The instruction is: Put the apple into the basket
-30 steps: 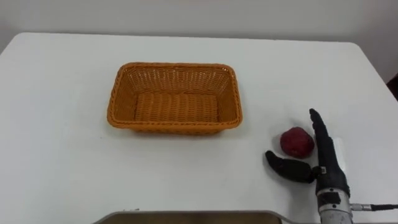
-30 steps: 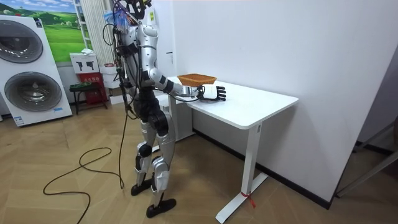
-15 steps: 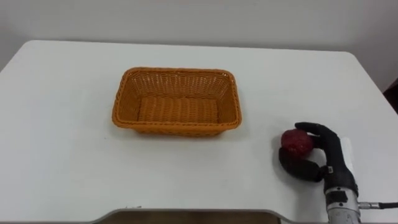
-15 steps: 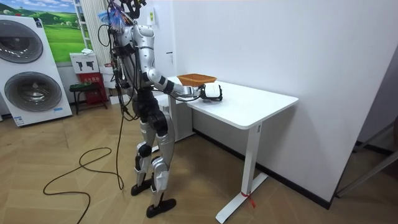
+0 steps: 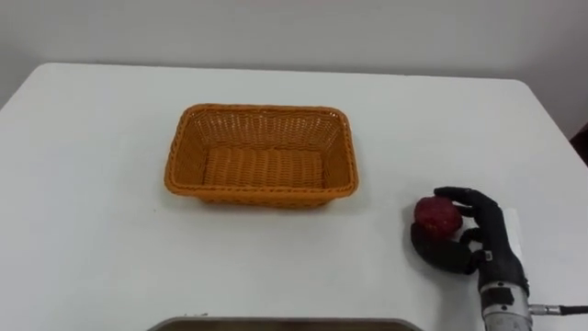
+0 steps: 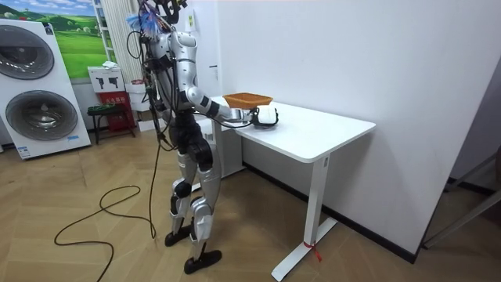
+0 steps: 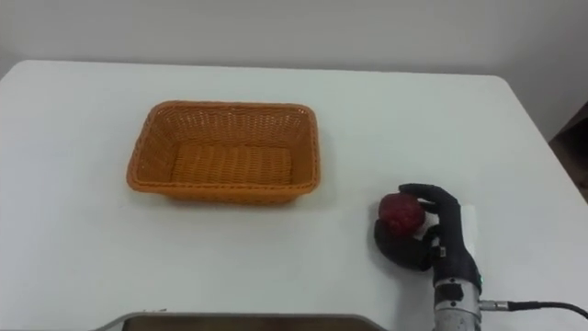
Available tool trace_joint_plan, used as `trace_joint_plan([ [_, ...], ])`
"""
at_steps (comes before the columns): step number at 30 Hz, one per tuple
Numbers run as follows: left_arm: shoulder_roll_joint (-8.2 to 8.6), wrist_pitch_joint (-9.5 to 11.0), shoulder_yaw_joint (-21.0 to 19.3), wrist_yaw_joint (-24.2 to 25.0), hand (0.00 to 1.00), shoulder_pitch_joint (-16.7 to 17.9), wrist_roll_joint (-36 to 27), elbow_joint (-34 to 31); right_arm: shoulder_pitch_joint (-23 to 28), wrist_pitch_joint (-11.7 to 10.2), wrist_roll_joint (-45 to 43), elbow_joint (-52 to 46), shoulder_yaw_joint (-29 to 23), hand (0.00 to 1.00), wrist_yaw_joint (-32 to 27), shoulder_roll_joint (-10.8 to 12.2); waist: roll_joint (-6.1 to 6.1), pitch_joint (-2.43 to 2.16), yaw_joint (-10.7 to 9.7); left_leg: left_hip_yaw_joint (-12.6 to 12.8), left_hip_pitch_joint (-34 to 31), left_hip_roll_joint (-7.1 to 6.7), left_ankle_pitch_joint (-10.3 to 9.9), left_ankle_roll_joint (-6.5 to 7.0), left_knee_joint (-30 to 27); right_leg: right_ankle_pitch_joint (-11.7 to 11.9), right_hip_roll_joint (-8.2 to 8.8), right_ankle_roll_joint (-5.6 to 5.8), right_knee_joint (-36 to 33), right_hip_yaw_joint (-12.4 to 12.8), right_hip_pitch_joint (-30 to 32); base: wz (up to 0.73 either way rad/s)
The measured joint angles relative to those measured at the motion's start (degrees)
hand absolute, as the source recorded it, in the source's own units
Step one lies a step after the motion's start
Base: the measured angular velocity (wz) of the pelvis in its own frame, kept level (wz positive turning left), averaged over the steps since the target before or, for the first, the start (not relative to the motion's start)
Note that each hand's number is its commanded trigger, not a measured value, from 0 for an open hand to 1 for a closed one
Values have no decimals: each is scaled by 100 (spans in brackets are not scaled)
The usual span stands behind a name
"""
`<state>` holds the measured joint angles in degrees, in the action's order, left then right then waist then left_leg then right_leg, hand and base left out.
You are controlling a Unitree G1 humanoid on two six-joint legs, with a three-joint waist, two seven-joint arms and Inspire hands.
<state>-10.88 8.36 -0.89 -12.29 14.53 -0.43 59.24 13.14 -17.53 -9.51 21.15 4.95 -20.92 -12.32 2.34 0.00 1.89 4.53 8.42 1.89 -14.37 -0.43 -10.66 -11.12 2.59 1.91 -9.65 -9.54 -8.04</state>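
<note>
A dark red apple [image 5: 435, 215] [image 7: 401, 213] rests on the white table [image 5: 92, 184] at the front right. My right hand [image 5: 478, 241] [image 7: 441, 239] has its fingers and thumb curled round the apple from the right and below. An empty orange wicker basket [image 5: 188, 138] [image 7: 147, 145] stands in the middle of the table, to the left of the apple and further back. In the room view I stand at the table's long side with the right hand [image 6: 266, 117] reaching over the tabletop beside the basket [image 6: 247, 99].
The table's right edge [image 5: 560, 138] runs close to the hand. A grey edge [image 5: 276, 324] shows at the bottom of the eye views. In the room view, washing machines [image 6: 39, 86] stand at the left and a white wall behind the table.
The right hand's fingers, straight beside the apple a second ago, have curled round it. The eye view has shifted slightly.
</note>
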Motion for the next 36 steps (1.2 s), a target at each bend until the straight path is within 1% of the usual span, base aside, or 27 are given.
trace_joint_plan([
  [1, 2, 11, 0, 0, 0, -6, 3, 2, 0, 17, 2, -47, -1, 100, 3, 23, 3, 2, 1, 1, -8, 0, 0, 0, -1, 0, 0, 0, -4, 3, 11, 0],
  [2, 4, 45, 0, 3, 0, -20, 10, 12, 1, 85, -4, -149, 23, 100, 73, 33, 9, 8, 1, 3, -30, 0, 0, 0, -3, 2, 1, 2, -12, 6, 34, 0],
  [4, 4, 59, 0, 6, 0, -62, 12, 58, -3, 126, -18, -270, 69, 100, 173, 46, 0, 14, 16, 1, -92, 0, 0, 0, -11, 11, 1, 3, -30, 4, 97, 0],
  [6, 5, 76, -3, 35, 0, -97, 6, 190, -10, 153, -28, -463, 75, 100, 224, 96, -44, 41, 30, 1, -132, 0, 0, 0, -15, 28, 1, 3, -35, 11, 139, 0],
  [8, 6, 74, -3, 56, 0, -98, 8, 257, -10, 162, -27, -634, 76, 100, 227, 105, -77, 40, 34, 1, -187, 0, 0, 0, -22, 29, 0, 3, -48, 15, 197, 0],
  [10, 17, 74, -2, 72, 0, -97, 5, 300, -15, 166, 26, -844, 76, 100, 231, 103, -91, 52, 55, 1, -192, 0, 2, 1, -21, 29, 0, 2, -56, 16, 209, 0],
  [13, 27, 74, -5, 91, 0, -115, 18, 311, -20, 203, 35, -1311, 84, 100, 232, 102, -132, 53, 134, 1, -205, 0, 4, 2, -18, 29, 1, 3, -43, 5, 216, 0],
  [18, 28, 77, 0, 175, 0, -151, 15, 291, -69, 203, -7, -1890, 300, 100, 234, 86, -79, 25, 184, -36, -214, -2, 9, 3, -1, 29, -2, 3, -14, -5, 204, 4],
  [24, 28, 82, 15, 212, 0, -170, 13, 227, -81, 203, 0, -2006, 516, 100, 305, 79, -38, 8, 273, -61, -220, -4, 9, 3, 2, 29, 0, 3, -9, -3, 202, 1],
  [26, 27, 86, 46, 280, 0, -198, 12, 227, -94, 203, 2, -2009, 519, 100, 360, 79, -46, 14, 295, -65, -221, -6, 9, 3, 5, 29, 2, 3, -9, -4, 201, 0],
  [28, 26, 90, 107, 302, 0, -217, 15, 228, -132, 214, 0, -2047, 521, 100, 392, 80, -47, 28, 315, -65, -225, -7, 9, 3, 8, 29, 2, 3, -9, -6, 205, 0],
  [29, 26, 90, 134, 314, 0, -225, 15, 228, -141, 221, 0, -2183, 520, 100, 450, 79, -51, 54, 315, -65, -233, -7, 9, 3, 8, 29, 2, 3, -8, -9, 210, 0],
  [30, 26, 90, 149, 331, 0, -227, 15, 229, -144, 220, 1, -2337, 522, 100, 517, 80, -51, 68, 315, -64, -249, -6, 9, 3, 4, 28, 1, 3, -6, -12, 221, 0],
  [32, 27, 90, 185, 354, 0, -226, 10, 240, -165, 219, -6, -2497, 574, 100, 553, 69, -47, 66, 330, -64, -274, -6, 9, 3, -1, 29, 1, 3, -4, -6, 247, 0],
  [36, 27, 87, 185, 397, 0, -227, 15, 266, -276, 224, -89, -2526, 837, 100, 686, 24, -36, 59, 334, -63, -284, -7, 9, 3, -1, 29, 2, 3, -3, -9, 260, 0],
])
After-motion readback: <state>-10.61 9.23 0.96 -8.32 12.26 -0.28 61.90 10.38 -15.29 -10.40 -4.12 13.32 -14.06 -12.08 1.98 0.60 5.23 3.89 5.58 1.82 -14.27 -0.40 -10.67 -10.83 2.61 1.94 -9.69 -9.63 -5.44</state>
